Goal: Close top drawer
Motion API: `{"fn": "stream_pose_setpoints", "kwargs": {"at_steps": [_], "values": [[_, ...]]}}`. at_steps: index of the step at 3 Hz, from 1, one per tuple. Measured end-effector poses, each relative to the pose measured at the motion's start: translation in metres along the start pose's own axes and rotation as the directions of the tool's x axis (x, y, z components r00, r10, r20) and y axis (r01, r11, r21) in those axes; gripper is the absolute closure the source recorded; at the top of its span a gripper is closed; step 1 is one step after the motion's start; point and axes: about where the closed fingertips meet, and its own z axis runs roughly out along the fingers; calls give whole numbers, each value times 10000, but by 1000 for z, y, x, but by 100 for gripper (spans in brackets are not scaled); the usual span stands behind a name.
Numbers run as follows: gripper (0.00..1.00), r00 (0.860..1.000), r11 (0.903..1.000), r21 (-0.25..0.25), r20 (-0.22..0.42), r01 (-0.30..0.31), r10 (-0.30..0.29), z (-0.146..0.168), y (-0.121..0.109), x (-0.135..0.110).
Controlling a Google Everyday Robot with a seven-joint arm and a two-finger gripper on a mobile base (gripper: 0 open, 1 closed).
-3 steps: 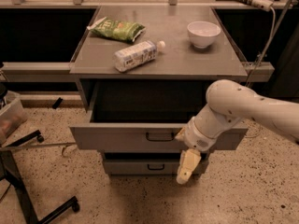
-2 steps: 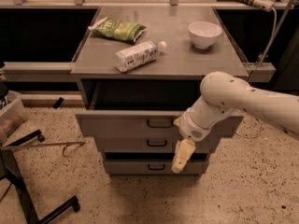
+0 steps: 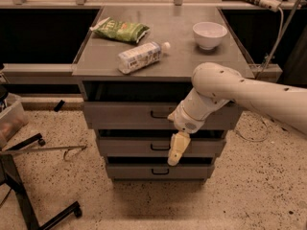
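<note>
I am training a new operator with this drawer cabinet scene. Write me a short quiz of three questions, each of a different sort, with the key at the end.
1. True or false: the bottle lies on its side on the cabinet top.
2. Fill in: the top drawer has one small black ____ on its front.
3. Choose: the gripper hangs in front of A the bottle, B the middle drawer, C the cabinet top.

Key: 1 true; 2 handle; 3 B.

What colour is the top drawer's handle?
Black; the handle sits on the grey top drawer, camera view. The gripper hangs before the middle drawer.
</note>
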Motion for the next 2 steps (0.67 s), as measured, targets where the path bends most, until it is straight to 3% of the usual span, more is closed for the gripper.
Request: {"fn": "stream_pose_setpoints", "kwargs": {"at_steps": [1, 2], "values": [[0, 9999, 9979, 635, 32, -161, 159, -11, -41, 3], [0, 9999, 9979, 635, 32, -161, 159, -11, -37, 3]]}}
